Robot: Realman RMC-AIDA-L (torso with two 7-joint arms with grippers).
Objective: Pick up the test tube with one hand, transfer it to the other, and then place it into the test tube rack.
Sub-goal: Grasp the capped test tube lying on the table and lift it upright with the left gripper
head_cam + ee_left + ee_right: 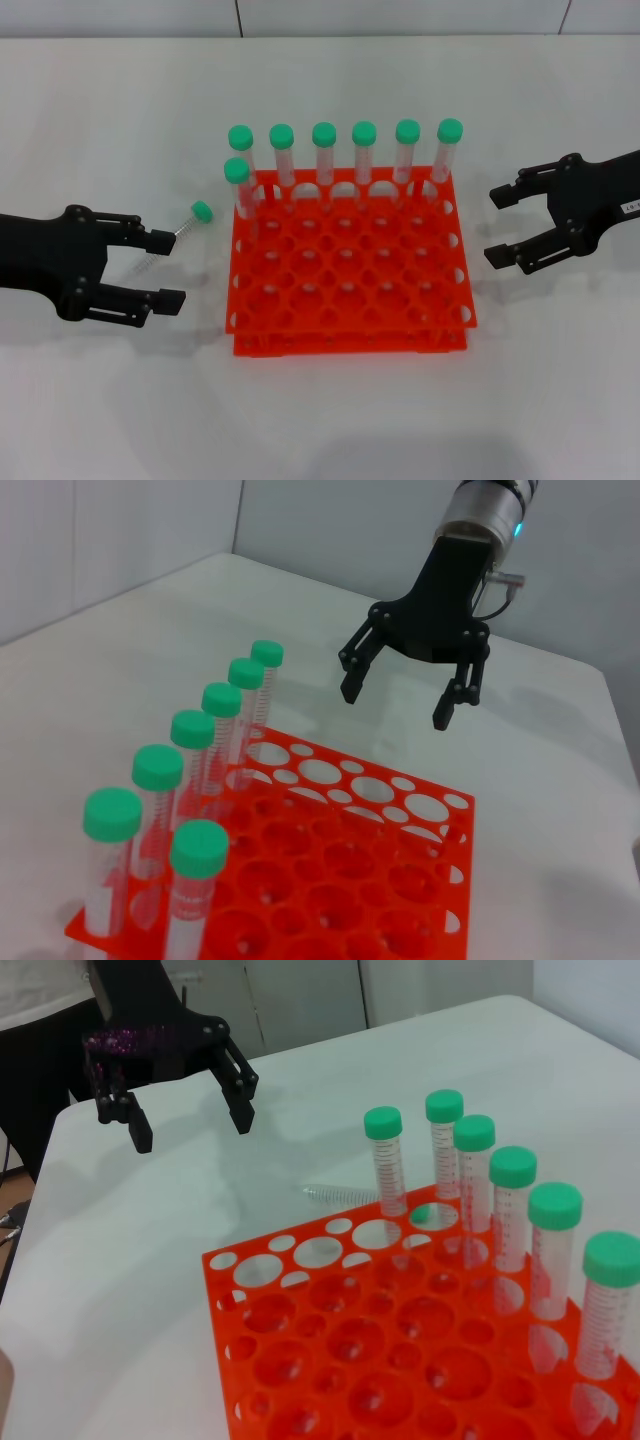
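Note:
A clear test tube [190, 224] with a green cap lies flat on the white table, just left of the orange-red rack [350, 300]. It also shows in the right wrist view [340, 1193]. My left gripper [168, 270] is open and empty at the tube's lower end. Its upper finger crosses in front of the tube's middle. The same gripper shows in the right wrist view [193, 1134]. My right gripper [496, 227], with a white label, is open and empty beside the rack's right edge. It also shows in the left wrist view [396, 708].
Several green-capped tubes [364, 150] stand in the rack's back row, and one more [238, 185] stands in the second row at its left end. The rack's other holes [350, 265] hold nothing. White table surrounds the rack.

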